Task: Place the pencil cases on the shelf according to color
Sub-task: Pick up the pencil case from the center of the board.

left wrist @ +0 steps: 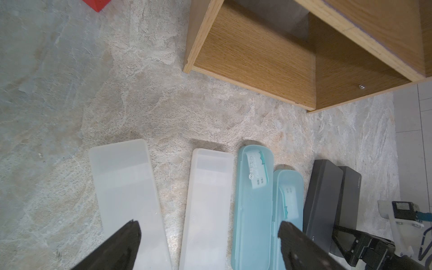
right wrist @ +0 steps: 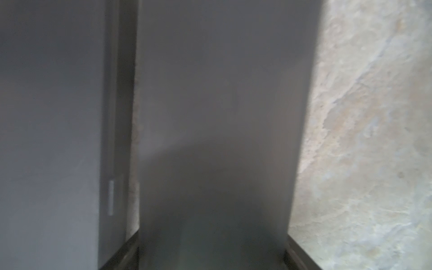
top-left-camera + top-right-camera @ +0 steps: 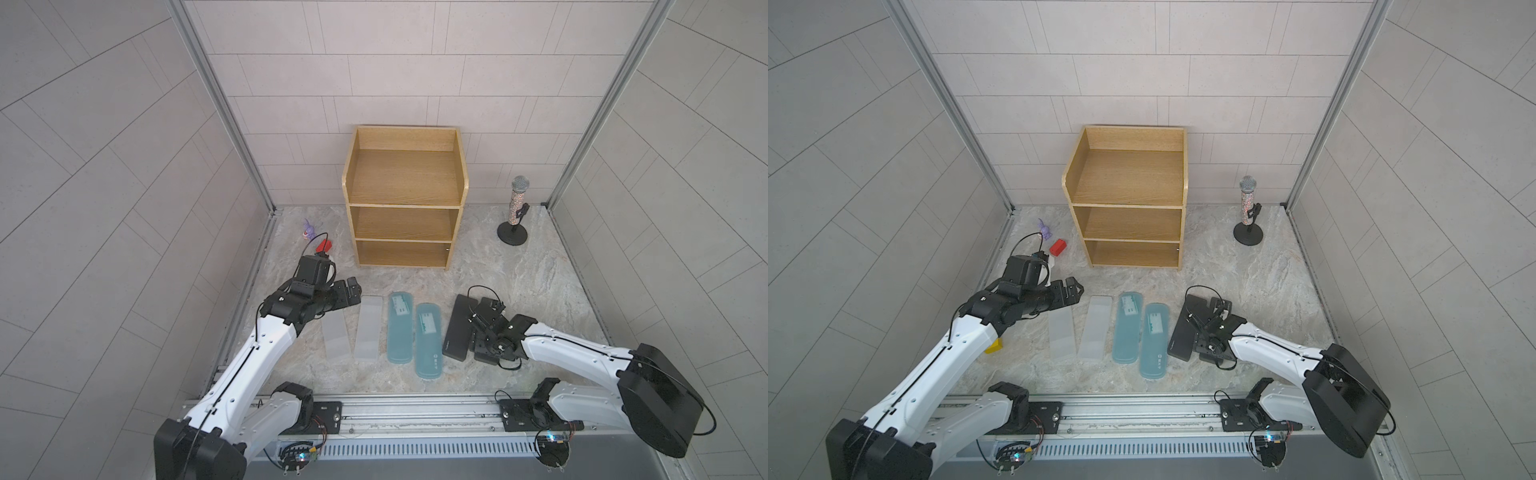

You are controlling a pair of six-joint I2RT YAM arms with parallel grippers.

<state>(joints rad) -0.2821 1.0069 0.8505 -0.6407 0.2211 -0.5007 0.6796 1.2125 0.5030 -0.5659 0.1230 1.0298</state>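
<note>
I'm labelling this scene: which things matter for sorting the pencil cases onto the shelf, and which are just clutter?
Job: frosted cases, teal cases, black cases, shelf.
Clutter: microphone, red block, purple toy, yellow block.

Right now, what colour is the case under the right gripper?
Matte black: the case shows best in the left wrist view.
</note>
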